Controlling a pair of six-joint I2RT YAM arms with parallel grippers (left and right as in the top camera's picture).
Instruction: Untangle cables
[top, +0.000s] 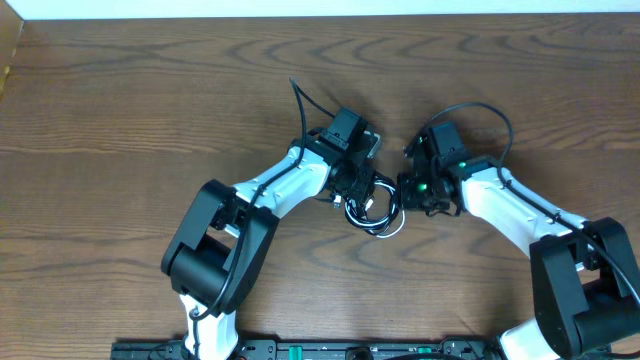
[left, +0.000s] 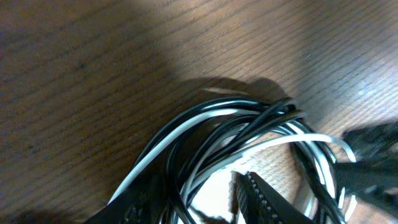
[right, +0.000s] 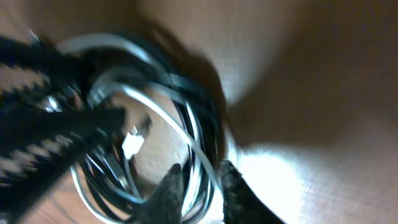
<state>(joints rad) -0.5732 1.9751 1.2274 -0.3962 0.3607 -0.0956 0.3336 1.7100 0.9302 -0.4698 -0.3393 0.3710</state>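
The cables (top: 376, 214) lie in one tangled coil at the table's middle, between the two arms. Black loops (left: 249, 124) and white loops (left: 305, 140) cross each other. My left gripper (top: 356, 190) hangs over the coil's left side. In the left wrist view the left gripper (left: 202, 202) is open, with a few strands running past its left finger (left: 146, 200). My right gripper (top: 408, 192) is at the coil's right rim. In the right wrist view the right gripper (right: 203, 186) is slightly open around a bunch of black and white strands (right: 198, 149). A small white plug (right: 132, 144) shows inside the coil.
The wooden table (top: 120, 110) spreads to all sides of the coil. Thick black arm wires arch above both wrists (top: 300, 100) (top: 492, 112). A white wall strip (top: 320, 6) borders the far edge. A black rail (top: 330, 351) runs along the near edge.
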